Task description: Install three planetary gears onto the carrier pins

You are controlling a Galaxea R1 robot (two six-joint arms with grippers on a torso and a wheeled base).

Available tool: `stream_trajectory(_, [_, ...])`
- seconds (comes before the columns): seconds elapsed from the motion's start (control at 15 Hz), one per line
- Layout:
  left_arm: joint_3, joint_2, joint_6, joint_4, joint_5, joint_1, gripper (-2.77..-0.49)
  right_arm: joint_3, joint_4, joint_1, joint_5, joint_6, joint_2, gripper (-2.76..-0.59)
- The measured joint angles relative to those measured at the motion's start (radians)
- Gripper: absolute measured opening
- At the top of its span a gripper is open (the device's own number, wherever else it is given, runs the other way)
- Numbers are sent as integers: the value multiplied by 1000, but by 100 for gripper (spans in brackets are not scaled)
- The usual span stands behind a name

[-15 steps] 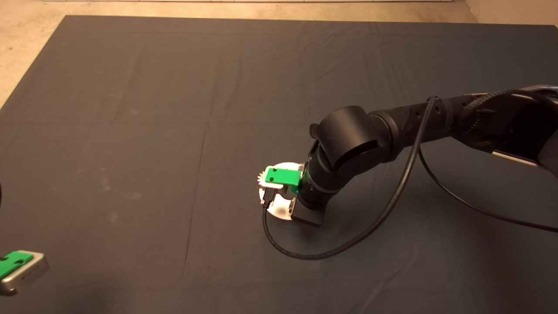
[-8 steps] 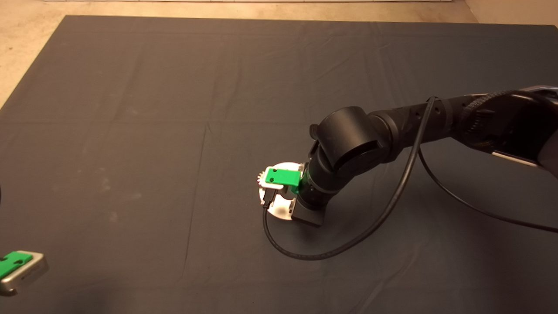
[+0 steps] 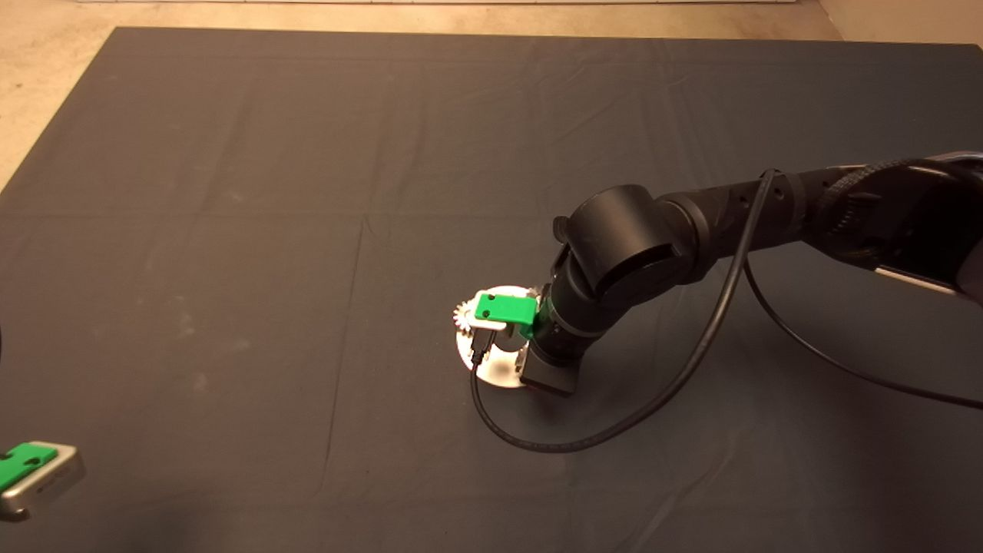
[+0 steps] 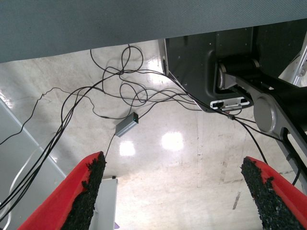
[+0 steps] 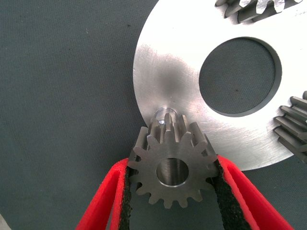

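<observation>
The left pincer (image 3: 31, 468) waits spread wide at the table's near left edge. The right pincer (image 5: 172, 191) is clamped across the toothed flanks of a planetary gear (image 5: 171, 168) just beside the bare carrier pin (image 5: 164, 115) on the disc (image 5: 163, 62). Small, rigid and probably slick steel, the gear is best gripped by opposite teeth, leaving its bore clear.

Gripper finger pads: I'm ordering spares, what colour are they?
Black, on red fingers; clearest in the right wrist view, where they clamp the gear.
</observation>
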Motion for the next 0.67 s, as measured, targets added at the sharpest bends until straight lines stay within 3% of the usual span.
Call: stream_trajectory(0.67, [0,-14,3,0,0,0,-124,0,0,0,-1,0,2,-232])
